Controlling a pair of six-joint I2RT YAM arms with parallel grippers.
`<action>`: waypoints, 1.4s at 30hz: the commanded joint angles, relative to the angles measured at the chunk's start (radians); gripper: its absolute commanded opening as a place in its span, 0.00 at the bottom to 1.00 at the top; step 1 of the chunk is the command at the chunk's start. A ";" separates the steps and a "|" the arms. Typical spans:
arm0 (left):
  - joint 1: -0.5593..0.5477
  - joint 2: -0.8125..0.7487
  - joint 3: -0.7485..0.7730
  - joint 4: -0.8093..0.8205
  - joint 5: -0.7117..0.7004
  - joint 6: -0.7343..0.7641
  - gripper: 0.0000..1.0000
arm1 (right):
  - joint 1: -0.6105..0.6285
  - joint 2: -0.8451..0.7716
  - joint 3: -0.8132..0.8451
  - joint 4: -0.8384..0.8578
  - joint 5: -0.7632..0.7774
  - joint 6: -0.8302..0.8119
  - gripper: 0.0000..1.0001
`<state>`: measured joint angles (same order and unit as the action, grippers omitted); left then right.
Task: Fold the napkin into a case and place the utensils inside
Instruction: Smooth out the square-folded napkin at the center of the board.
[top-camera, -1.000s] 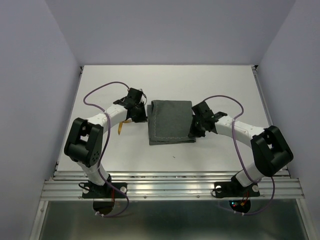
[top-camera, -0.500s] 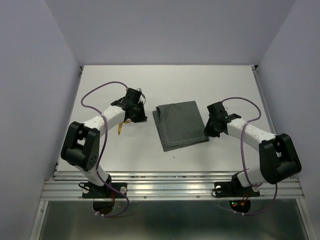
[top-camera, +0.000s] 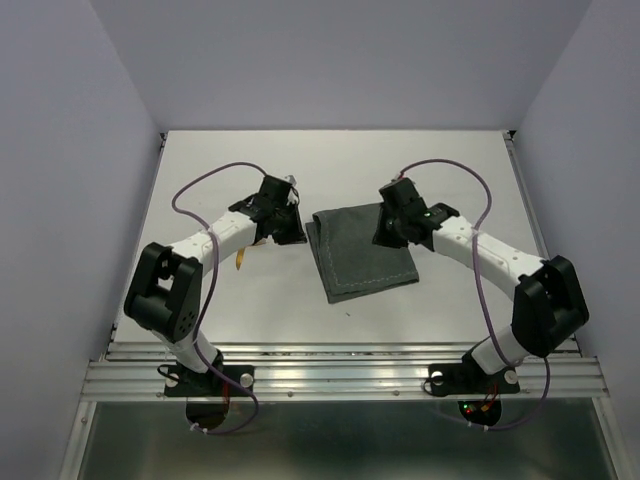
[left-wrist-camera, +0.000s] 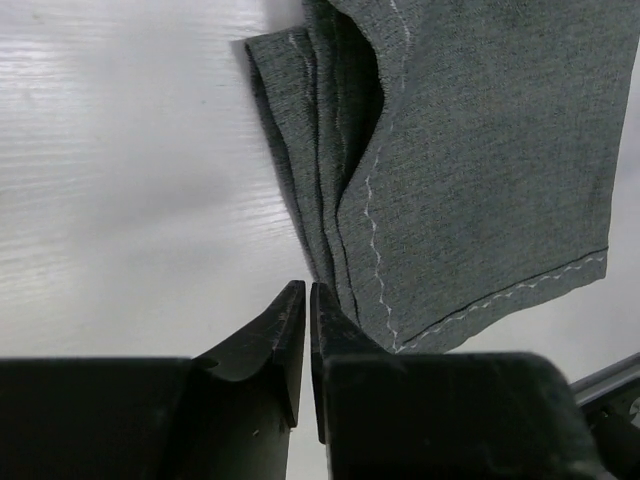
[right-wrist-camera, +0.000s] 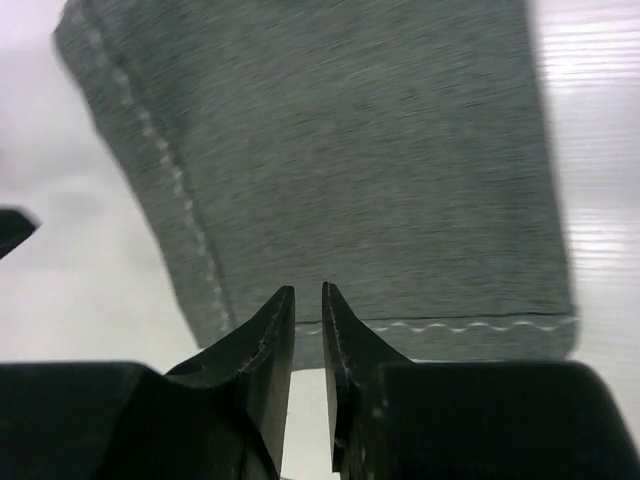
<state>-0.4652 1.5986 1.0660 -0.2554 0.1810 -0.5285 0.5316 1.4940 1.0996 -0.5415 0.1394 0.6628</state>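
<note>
The napkin (top-camera: 365, 250) lies folded into a skewed rectangle mid-table, with layered folds along its left edge (left-wrist-camera: 320, 150) and pale stitching on the hem (right-wrist-camera: 450, 326). My left gripper (top-camera: 291, 229) hovers at the napkin's left edge. Its jaws (left-wrist-camera: 308, 292) are all but closed with nothing between them. My right gripper (top-camera: 392, 226) is over the napkin's far right part, its tips (right-wrist-camera: 308, 292) slightly apart above the plain cloth and empty. One gold utensil (top-camera: 243, 258) shows under the left forearm, mostly hidden.
A purple cable loops above each arm (top-camera: 215, 178) (top-camera: 450, 175). A small dark speck (top-camera: 347, 313) lies in front of the napkin. A metal rail (top-camera: 340, 365) runs along the near edge, and walls close off the table's left, right and back.
The right gripper dragged the napkin rightward and turned it, then let go and moved to its far right part. The left gripper shifted slightly right toward the cloth.
</note>
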 joint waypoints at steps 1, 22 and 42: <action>-0.016 0.058 0.081 0.051 0.032 -0.022 0.17 | 0.123 0.066 0.072 0.005 0.014 0.038 0.24; 0.065 0.253 0.176 0.100 0.069 0.008 0.00 | 0.323 0.383 0.287 0.031 0.025 0.067 0.38; 0.083 0.334 0.181 0.143 0.149 0.010 0.00 | 0.363 0.474 0.310 0.012 0.060 0.077 0.36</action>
<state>-0.3904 1.9404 1.2133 -0.1329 0.3103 -0.5327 0.8795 1.9446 1.3739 -0.5331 0.1604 0.7238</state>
